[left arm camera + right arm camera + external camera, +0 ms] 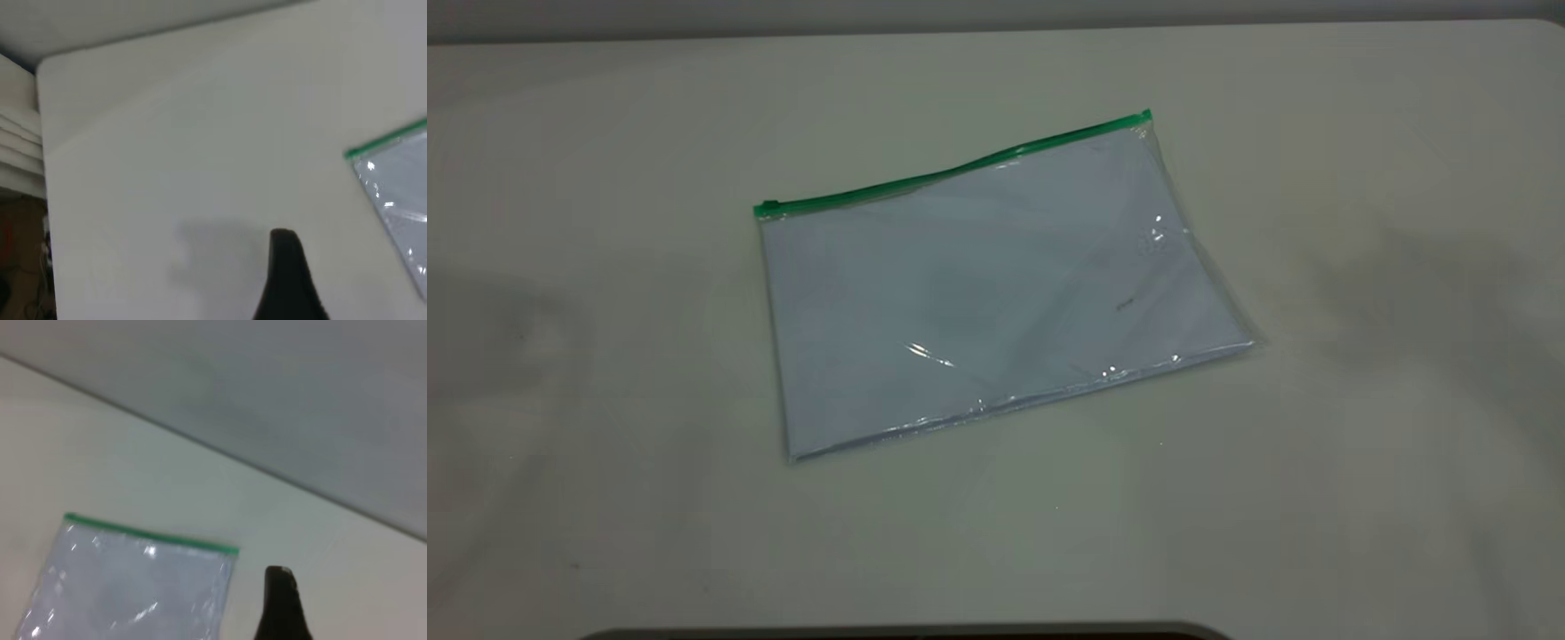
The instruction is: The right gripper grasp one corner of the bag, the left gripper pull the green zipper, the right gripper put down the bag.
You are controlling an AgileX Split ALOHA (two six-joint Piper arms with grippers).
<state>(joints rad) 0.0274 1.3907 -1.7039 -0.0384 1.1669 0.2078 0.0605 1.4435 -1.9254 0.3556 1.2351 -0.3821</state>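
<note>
Bag (996, 284) lies flat mid-bench (1360, 489), untouched, zipper (951, 173) along its far edge. Approaching low at the corner (230, 551) should let the right end effector (283, 603) pinch film without sliding it. That corner sits well below its tip; the left end effector (290, 277) hovers apart. I cannot tell either one's opening.

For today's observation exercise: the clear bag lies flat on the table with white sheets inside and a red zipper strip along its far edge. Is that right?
Not quite. The green zipper along the bag's far edge is green, not red, as the exterior view shows. The rest holds: the bag lies flat on the table with white sheets inside.
</note>
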